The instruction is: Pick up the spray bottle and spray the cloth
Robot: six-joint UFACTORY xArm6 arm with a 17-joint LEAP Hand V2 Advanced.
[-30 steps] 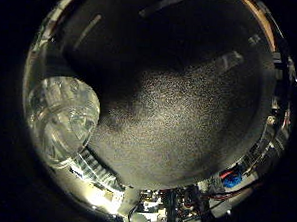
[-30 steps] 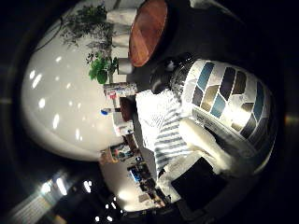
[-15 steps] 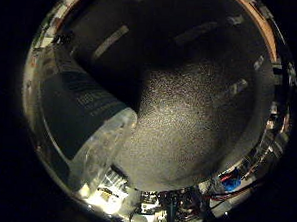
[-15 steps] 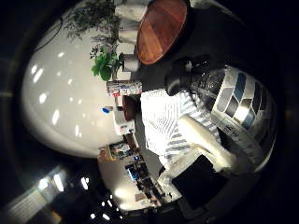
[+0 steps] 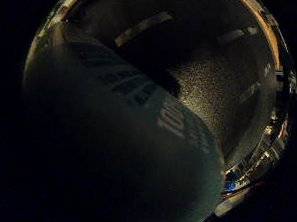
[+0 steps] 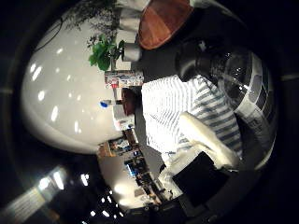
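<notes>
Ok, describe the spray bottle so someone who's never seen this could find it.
Start at the dark speckled tabletop. The spray bottle is right beside the striped cloth. It is clear plastic with a black spray head, unlike the soft blue and white fabric next to it.

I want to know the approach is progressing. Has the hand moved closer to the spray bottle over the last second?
Yes. The spray bottle now covers far more of the dark speckled tabletop than before, so the palm has closed in on it.

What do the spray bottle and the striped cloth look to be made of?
Spray bottle: seems clear, glossy plastic, since highlights glint on its see-through body; the nozzle end looks black plastic. Cloth: apparently soft woven fabric, matte, with blue and white stripes and folds. Exact fibre cannot be told.
</notes>
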